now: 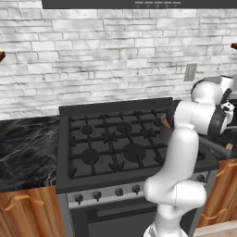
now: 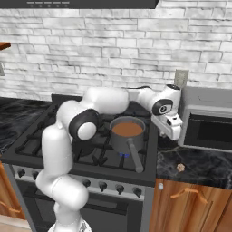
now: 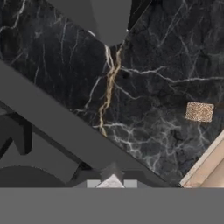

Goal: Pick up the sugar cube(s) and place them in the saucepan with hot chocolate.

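Sugar cube not in the saucepan yet.
Gripper [image 2: 168, 134] clenched empty over the counter; sugar cube [image 3: 199, 111] lies loose, saucepan [image 2: 127, 133] waits on stove.

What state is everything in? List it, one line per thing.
saucepan: upright on the stove, holding reddish-brown liquid, handle toward the front.
sugar cube: lying loose on the dark counter, not in the pan.
gripper: shut, above the counter.
microwave: door closed.
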